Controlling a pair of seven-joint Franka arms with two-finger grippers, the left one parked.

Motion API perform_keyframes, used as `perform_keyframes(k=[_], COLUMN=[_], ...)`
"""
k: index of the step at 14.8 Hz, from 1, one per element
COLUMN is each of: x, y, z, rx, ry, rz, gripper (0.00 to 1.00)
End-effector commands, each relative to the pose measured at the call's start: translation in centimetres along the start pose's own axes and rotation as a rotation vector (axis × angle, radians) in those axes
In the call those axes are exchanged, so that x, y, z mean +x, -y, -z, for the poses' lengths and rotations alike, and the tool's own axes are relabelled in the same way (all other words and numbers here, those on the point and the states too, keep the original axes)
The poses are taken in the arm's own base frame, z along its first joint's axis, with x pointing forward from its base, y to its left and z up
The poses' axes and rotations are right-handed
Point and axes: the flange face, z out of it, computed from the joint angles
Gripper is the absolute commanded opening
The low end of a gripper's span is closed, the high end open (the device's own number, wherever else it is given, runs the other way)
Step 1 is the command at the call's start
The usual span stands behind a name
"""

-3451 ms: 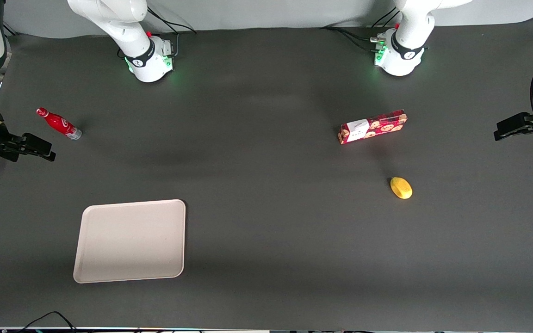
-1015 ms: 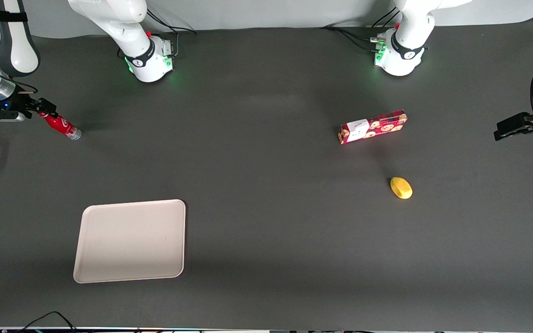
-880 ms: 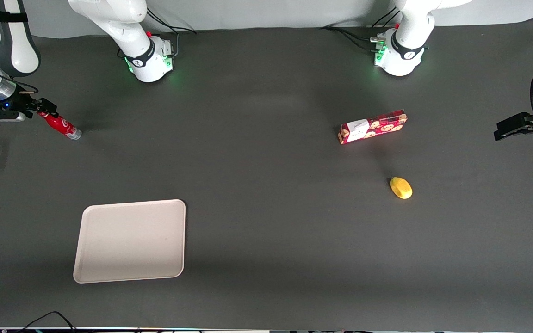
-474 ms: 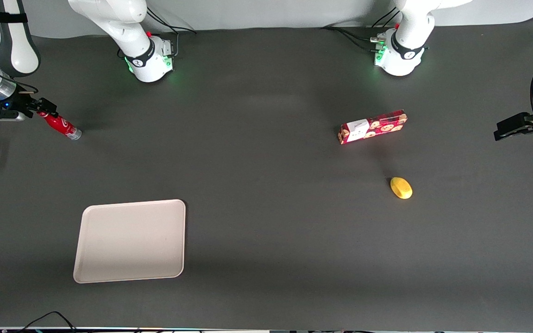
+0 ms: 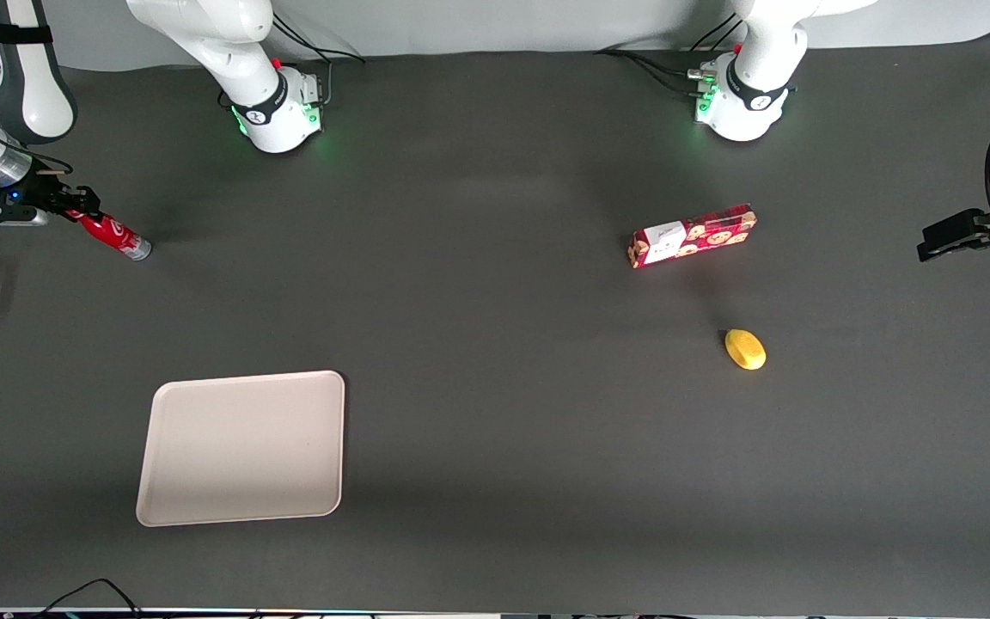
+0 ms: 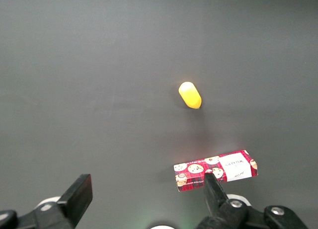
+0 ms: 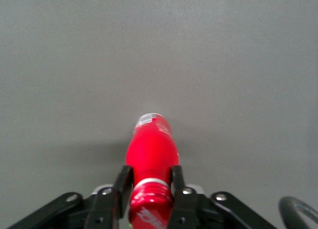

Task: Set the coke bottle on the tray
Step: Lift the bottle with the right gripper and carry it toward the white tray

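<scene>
The coke bottle (image 5: 114, 235) stands upright on the dark table, toward the working arm's end, its silvery base down. My right gripper (image 5: 82, 209) is low at its cap end. In the right wrist view the two fingers (image 7: 123, 182) press against the neck of the coke bottle (image 7: 151, 147) just under the red cap, so the gripper (image 7: 150, 177) is shut on it. The beige tray (image 5: 241, 447) lies flat, nearer the front camera than the bottle, with nothing on it.
A red cookie box (image 5: 693, 235) and a yellow lemon-like object (image 5: 745, 349) lie toward the parked arm's end of the table; both also show as the box (image 6: 216, 170) and the yellow object (image 6: 190, 95). Two arm bases stand along the back edge.
The gripper came from nearer the front camera to the bottle's cap end. In the last half second its fingers drew in onto the neck; the bottle still stands in place.
</scene>
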Motion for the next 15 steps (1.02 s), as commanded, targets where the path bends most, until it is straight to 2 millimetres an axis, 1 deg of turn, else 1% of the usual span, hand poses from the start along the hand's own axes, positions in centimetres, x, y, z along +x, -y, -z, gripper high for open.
perform_keyframes(k=[1, 2, 5, 7, 8, 9, 12, 14, 15], x=[0.6, 1.0, 1.9, 2.3, 2.7, 3.3, 6.1, 8.1, 9.2], y=[0.7, 1.1, 2.1, 1.8, 1.5, 1.4, 1.3, 1.3, 1.7], z=[0.0, 0.1, 0.7, 1.9, 3.2, 4.7, 10.8, 15.7, 18.3], rx=[-0.018, -0.018, -0.028, -0.031, -0.031, -0.034, -0.060, -0.087, -0.105], ry=[-0.005, -0.003, -0.002, -0.005, 0.006, 0.024, 0.061, 0.057, 0.052], rz=[-0.023, -0.021, -0.023, -0.027, -0.026, -0.019, 0.003, 0.013, 0.023], gripper=[0.08, 0.00, 0.00, 0.00, 0.00, 0.00, 0.00, 0.00, 0.00])
